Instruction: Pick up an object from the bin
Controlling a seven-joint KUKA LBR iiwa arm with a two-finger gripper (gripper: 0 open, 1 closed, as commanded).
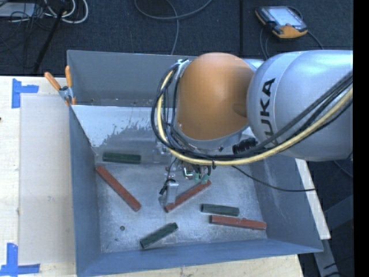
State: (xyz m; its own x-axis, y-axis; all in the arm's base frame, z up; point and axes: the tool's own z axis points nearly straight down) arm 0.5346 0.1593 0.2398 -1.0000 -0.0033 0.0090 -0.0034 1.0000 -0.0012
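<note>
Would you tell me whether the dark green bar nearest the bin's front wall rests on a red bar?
No, the dark green bar lies alone on the bare floor of the bin, touching no other bar.

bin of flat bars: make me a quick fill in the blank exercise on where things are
The tool hangs over a red-brown flat bar in the ___ of the grey metal bin.
A longer red-brown bar lies on the view's ___ side of the tool.
The bin holds ___ dark green flat bars: one at the back, two toward the front.
Missing words: middle; left; three.
</note>
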